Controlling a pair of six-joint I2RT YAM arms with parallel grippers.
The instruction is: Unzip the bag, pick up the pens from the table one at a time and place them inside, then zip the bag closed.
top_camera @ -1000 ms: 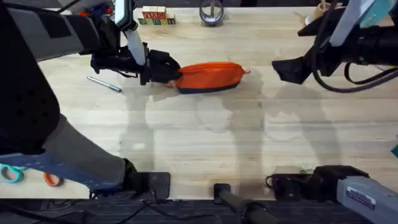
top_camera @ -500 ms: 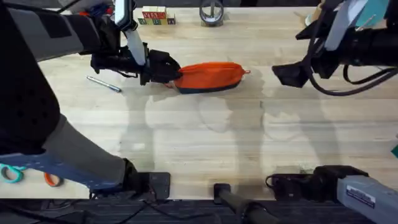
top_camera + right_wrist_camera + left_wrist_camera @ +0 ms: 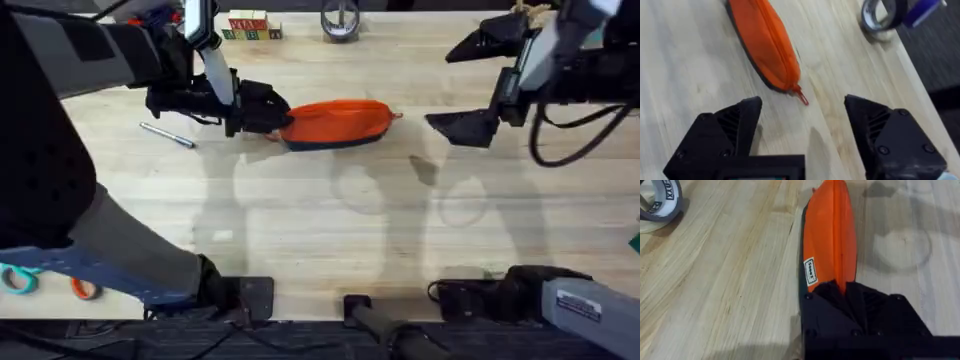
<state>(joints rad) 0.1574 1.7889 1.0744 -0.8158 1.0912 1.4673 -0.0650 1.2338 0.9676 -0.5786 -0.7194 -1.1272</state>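
Your right claw (image 3: 470, 85) hangs wide open and empty at upper right, your left claw (image 3: 268, 112) pinching the bag's (image 3: 338, 122) left end at upper centre of the table (image 3: 320, 230); miss the small pull (image 3: 801, 95) and the pouch could slide.

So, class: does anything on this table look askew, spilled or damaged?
Nothing stands out. The bag lies flat and intact with its end in the left gripper, the right gripper is open above the table, and a pen lies beside them.
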